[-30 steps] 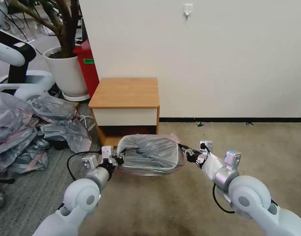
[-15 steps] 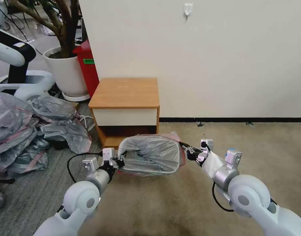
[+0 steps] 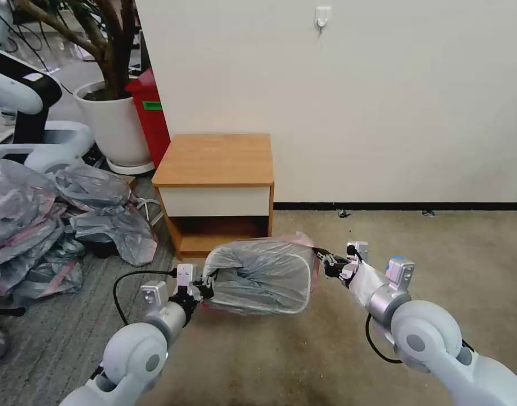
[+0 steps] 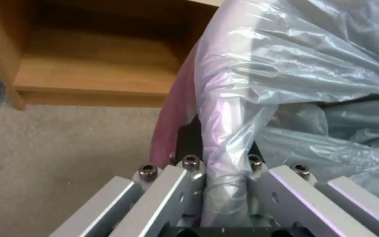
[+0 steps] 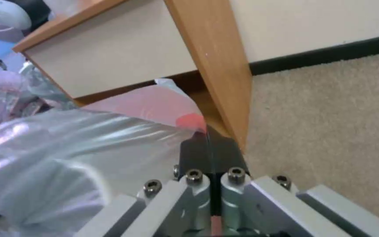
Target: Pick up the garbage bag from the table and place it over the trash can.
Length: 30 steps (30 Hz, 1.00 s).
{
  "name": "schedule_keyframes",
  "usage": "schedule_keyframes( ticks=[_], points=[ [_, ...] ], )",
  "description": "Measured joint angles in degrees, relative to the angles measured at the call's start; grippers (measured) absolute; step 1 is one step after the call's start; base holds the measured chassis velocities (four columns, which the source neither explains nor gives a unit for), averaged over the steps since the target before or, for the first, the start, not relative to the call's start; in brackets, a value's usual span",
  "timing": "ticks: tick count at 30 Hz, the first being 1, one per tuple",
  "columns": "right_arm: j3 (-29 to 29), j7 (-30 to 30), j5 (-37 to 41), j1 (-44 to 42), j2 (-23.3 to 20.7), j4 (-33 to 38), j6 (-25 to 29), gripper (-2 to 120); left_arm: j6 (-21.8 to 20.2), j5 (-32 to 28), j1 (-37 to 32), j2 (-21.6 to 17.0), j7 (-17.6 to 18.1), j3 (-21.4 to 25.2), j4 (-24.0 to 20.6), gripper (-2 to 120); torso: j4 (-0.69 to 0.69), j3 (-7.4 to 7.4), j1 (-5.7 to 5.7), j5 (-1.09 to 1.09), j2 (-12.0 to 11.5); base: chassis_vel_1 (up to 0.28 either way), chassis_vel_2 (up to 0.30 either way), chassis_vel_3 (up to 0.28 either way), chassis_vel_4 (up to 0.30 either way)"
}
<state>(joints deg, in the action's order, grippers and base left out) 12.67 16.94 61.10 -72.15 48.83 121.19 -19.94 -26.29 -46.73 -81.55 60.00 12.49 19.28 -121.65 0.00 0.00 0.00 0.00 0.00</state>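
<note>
We see the garbage bag (image 3: 258,276) draped over the trash can (image 3: 303,285), just in front of the table (image 3: 216,160). Our left gripper (image 3: 204,290) pinches its rim (wrapped plastic), and our right gripper (image 3: 325,264) seems clamped on the pink band opposite.

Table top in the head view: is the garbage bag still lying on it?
No: the table top is bare wood, and the garbage bag is draped over the trash can on the floor in front of it.

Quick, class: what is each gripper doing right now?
Left gripper: shut on the garbage bag.
Right gripper: shut on the garbage bag's rim.
</note>
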Motion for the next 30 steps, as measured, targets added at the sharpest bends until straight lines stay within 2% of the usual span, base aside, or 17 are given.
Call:
schedule_keyframes(
  ticks=[17, 30],
  points=[
    [-2.30, 0.30, -2.69, 0.41, 2.04, -3.28, -1.11, 0, 0.39, -1.22, -1.86, -0.59, -3.81, 2.47, -2.80, 3, 0.00, 0.00, 0.00, 0.00, 0.00, 0.000, 0.000, 0.000, 0.000],
    [-3.58, 0.53, -4.83, 0.72, 4.67, -6.13, -0.79, 0, 0.41, -7.63, -2.05, 0.04, -3.00, 3.43, -5.64, 3, 0.00, 0.00, 0.00, 0.00, 0.00, 0.000, 0.000, 0.000, 0.000]
  ],
)
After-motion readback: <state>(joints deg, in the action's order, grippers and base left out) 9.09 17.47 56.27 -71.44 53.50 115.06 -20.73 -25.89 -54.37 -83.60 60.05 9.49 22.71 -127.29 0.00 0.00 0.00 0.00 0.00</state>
